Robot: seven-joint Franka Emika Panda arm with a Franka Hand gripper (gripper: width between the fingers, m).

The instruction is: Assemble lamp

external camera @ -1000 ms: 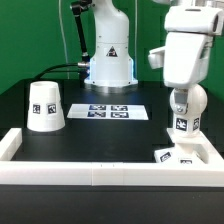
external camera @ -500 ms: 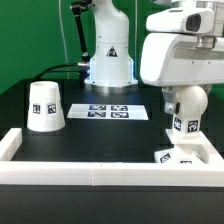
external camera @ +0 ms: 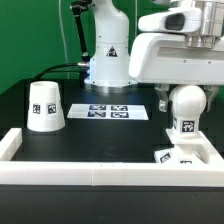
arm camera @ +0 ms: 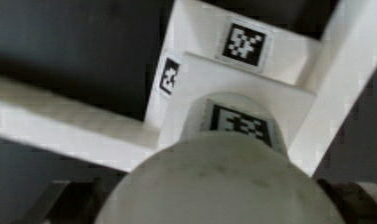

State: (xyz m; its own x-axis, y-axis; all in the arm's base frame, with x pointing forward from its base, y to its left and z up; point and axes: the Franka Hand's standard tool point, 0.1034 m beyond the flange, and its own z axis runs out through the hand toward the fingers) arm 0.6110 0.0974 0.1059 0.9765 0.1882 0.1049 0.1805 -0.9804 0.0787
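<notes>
The white bulb [external camera: 184, 110] stands upright on the flat square base [external camera: 180, 155] in the frame's corner at the exterior view's right. My gripper [external camera: 184, 93] comes down from above and is shut on the bulb's ball top. In the wrist view the ball [arm camera: 211, 175] fills the gap between my dark fingers [arm camera: 69, 200], with the gripper [arm camera: 206, 205] around it and the tagged base [arm camera: 238, 45] beyond. The cone shade [external camera: 45, 106] stands mouth down at the exterior view's left, apart from the gripper.
The white rail frame [external camera: 100, 172] runs along the front and both sides; it also shows in the wrist view [arm camera: 60, 120]. The marker board [external camera: 110, 111] lies flat mid-table. The arm's white pedestal [external camera: 108, 62] stands behind it.
My wrist has turned about the bulb's upright axis, so the hand now looks much wider in the exterior view. The bulb stays on the base; the shade has not moved.
</notes>
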